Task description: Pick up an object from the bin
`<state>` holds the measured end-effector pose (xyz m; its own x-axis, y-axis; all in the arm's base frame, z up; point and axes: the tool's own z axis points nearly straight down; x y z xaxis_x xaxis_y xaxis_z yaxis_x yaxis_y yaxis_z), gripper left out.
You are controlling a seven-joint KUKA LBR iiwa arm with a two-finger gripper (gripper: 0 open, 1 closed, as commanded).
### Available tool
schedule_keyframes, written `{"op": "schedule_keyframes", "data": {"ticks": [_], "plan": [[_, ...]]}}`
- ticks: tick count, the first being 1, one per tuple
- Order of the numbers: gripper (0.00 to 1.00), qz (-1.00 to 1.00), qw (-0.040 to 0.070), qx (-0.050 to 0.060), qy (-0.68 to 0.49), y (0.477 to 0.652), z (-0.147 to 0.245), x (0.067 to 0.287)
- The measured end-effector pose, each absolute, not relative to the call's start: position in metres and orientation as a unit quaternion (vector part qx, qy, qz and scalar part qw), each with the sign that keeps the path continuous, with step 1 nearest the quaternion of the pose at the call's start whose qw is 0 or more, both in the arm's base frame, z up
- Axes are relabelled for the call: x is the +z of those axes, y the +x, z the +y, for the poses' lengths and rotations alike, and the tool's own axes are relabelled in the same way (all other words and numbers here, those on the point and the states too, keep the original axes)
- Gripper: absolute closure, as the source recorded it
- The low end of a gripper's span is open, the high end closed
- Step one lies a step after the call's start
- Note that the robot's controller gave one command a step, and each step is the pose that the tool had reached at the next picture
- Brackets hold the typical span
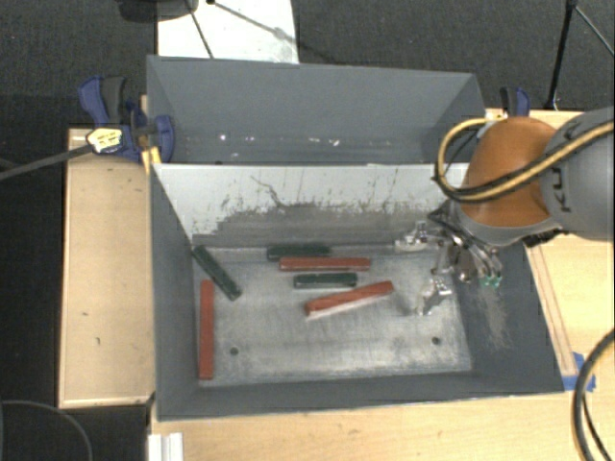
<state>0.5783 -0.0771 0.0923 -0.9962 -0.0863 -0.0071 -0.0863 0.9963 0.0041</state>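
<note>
By the right wall of the bin (307, 113), over bare floor, the hand (434, 296) hangs beneath the arm's orange cover (504, 176); whether spread or closed I cannot tell. A slanted red stick (348, 300) lies just left, with more red and green sticks (325, 280) beyond, toward the left wall.

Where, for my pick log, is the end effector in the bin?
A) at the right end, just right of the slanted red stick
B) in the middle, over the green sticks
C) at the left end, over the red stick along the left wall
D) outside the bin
A: the end effector is at the right end of the bin, just beyond the right tip of the slanted red stick.
</note>
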Motion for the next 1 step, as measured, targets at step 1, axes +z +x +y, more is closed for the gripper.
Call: {"op": "schedule_keyframes", "data": {"ticks": [1], "plan": [[1.0,0.997,0.008,0.0,-0.082,0.5805,-0.03,0.0756]]}}
